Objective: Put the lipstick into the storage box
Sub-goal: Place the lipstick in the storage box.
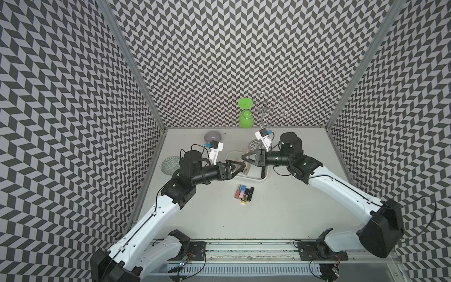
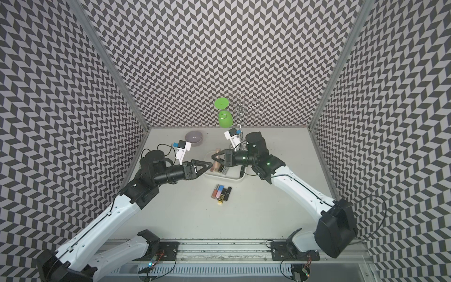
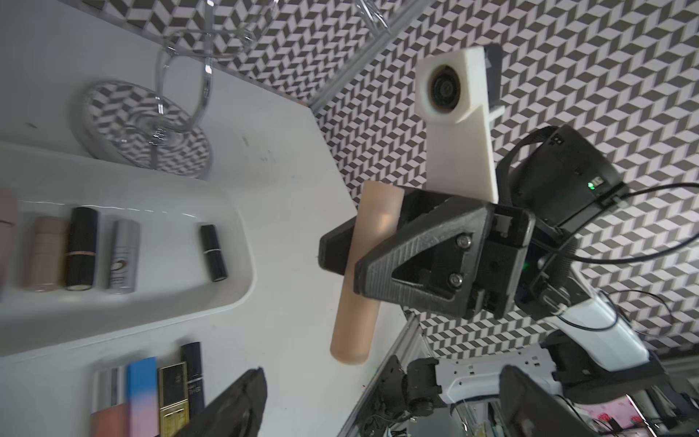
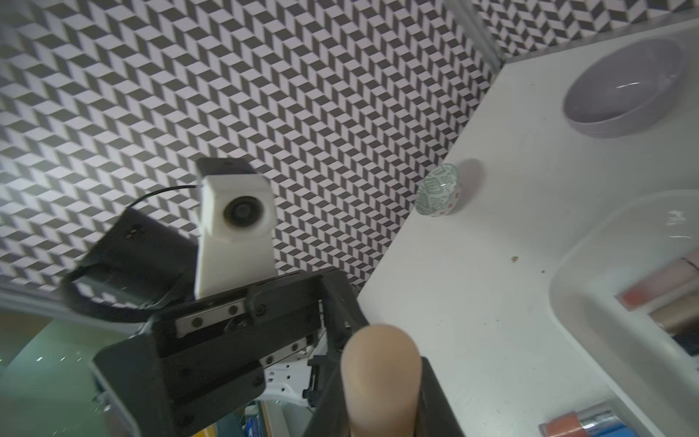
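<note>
A long peach lipstick (image 3: 353, 321) hangs crosswise in my right gripper (image 3: 361, 263), which is shut on its middle; in the right wrist view its rounded end (image 4: 380, 363) sticks out between the fingers. In both top views this lipstick (image 2: 216, 165) is above the left part of the white storage box (image 2: 234, 180) (image 1: 258, 180). My left gripper (image 3: 382, 378) (image 1: 241, 166) is open wide, its fingers either side of the tube's lower end without touching it. Several lipsticks (image 3: 81, 248) lie in the box.
Several more lipsticks (image 1: 244, 193) lie in a row on the table in front of the box. A grey bowl (image 1: 212, 137), a green-patterned plate (image 1: 170, 164), a green cup (image 1: 245, 119) and a metal stand (image 1: 266, 109) stand behind and to the left.
</note>
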`<action>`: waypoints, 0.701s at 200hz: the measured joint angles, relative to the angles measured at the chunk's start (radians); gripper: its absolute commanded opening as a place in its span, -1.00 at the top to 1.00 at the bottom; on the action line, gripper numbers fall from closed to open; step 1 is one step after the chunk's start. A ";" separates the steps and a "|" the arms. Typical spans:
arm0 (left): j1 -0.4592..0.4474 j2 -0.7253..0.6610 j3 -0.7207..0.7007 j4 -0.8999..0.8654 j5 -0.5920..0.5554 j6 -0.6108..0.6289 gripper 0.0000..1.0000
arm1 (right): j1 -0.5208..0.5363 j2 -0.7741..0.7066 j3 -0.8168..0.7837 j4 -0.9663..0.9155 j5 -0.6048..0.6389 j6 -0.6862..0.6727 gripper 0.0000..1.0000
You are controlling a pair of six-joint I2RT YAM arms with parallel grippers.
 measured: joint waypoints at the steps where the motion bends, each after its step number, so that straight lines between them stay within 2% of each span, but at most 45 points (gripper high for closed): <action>1: 0.000 0.002 0.003 -0.005 -0.004 0.003 -0.98 | -0.002 0.003 0.002 -0.006 0.004 -0.002 0.53; 21: 0.004 0.031 0.031 -0.134 -0.082 0.067 -0.98 | -0.035 0.055 0.006 -0.094 0.064 -0.031 0.53; 52: 0.004 0.059 0.014 -0.259 -0.135 0.127 -0.97 | -0.098 0.174 0.014 -0.207 0.090 -0.063 0.53; 87: 0.004 0.060 -0.040 -0.302 -0.154 0.161 -0.98 | -0.138 0.311 0.075 -0.276 0.096 -0.094 0.53; 140: 0.004 0.085 -0.104 -0.317 -0.148 0.190 -0.98 | -0.150 0.436 0.174 -0.281 0.099 -0.115 0.53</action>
